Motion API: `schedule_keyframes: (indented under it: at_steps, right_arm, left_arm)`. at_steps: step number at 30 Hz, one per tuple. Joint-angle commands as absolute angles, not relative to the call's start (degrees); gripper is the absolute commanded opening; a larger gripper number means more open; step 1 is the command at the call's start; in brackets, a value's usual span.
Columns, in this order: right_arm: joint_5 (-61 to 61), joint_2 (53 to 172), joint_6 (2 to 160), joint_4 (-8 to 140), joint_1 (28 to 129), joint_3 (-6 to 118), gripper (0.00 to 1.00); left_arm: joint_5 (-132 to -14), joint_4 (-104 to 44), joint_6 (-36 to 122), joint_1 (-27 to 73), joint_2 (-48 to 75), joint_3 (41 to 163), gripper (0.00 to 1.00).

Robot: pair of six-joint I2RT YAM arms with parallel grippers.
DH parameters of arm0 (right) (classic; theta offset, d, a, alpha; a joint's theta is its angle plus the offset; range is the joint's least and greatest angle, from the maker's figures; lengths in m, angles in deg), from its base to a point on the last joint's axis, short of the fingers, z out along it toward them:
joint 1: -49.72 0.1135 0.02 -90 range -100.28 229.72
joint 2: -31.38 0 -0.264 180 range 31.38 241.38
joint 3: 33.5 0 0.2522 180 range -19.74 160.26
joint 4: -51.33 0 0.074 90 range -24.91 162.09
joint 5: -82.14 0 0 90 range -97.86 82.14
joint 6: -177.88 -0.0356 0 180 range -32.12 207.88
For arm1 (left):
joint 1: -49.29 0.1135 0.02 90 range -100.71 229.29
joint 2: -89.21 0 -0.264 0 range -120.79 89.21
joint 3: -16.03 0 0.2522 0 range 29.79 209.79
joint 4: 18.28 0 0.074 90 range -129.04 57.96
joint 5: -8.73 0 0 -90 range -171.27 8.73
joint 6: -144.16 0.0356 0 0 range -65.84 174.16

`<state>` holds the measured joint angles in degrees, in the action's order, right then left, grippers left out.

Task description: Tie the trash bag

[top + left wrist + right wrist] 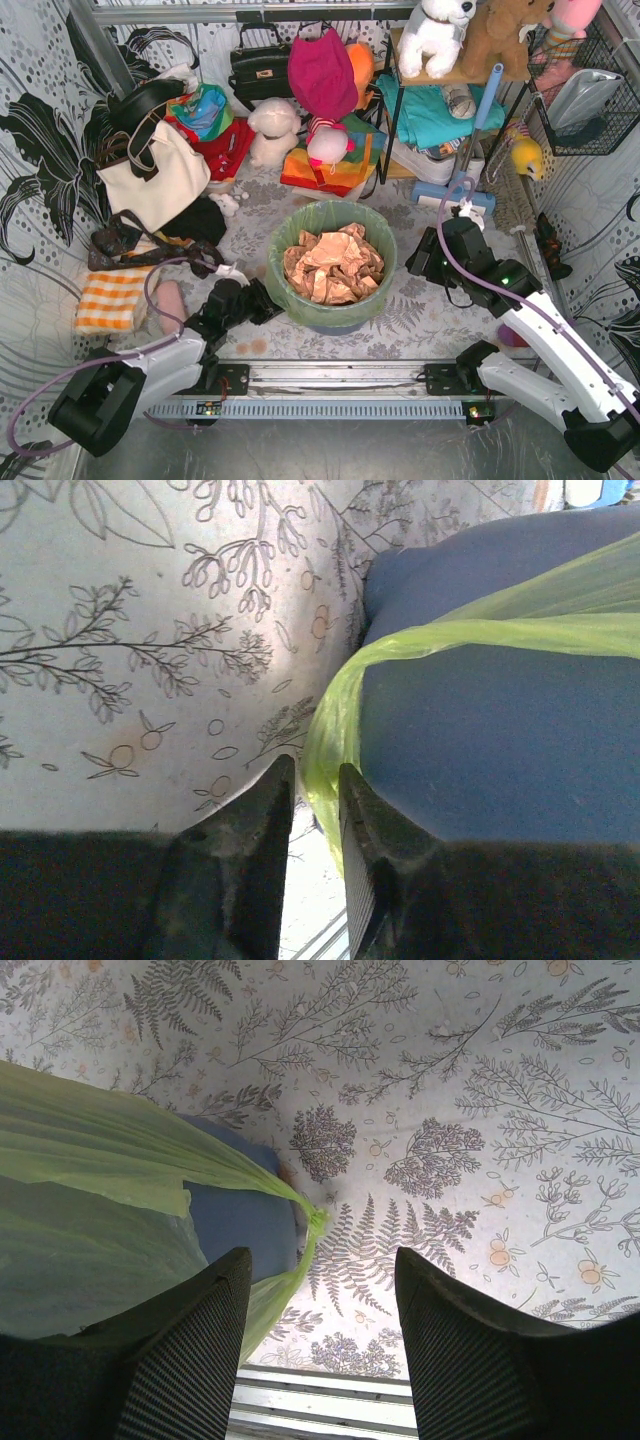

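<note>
Here, left gripper [315,770] barely parted, touching trash bag [480,640]; right gripper [322,1257] gapes, empty.

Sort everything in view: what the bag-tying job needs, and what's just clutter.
Job in hand: trash bag, the blue-grey bin it lines, left gripper, right gripper.

Lying about: white tote, black handbag, white plush dog, orange checked cloth.
</note>
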<state>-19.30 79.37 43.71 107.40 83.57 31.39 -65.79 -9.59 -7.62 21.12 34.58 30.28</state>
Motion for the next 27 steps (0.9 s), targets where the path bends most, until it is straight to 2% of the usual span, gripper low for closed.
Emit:
schedule_keyframes:
  at_steps: [1, 4, 10, 19, 27]
  right_arm:
    - [-18.5, 79.1, 42.5, 105.4, 83.7, 30.0, 0.59]
    - [-18.6, 79.6, 42.1, 105.5, 83.6, 29.1, 0.58]
    - [-18.7, 79.6, 41.4, 104.8, 83.7, 26.0, 0.57]
    - [-14.7, 78.8, 39.9, 99.2, 83.7, 18.5, 0.54]
    - [-6.8, 80.8, 39.3, 87.1, 83.6, 11.6, 0.50]
  left_arm:
    - [-65.0, -6.3, -5.7, 21.3, 35.8, 28.8, 0.28]
    - [-65.7, -9.6, -4.9, 21.4, 37.8, 29.2, 0.16]
    - [-67.3, -17.2, -3.3, 21.6, 41.2, 31.2, 0.00]
    - [-78.0, -44.6, -0.8, 21.6, 50.2, 39.8, 0.00]
    - [-81.8, -52.0, 1.2, 21.7, 49.9, 44.9, 0.00]
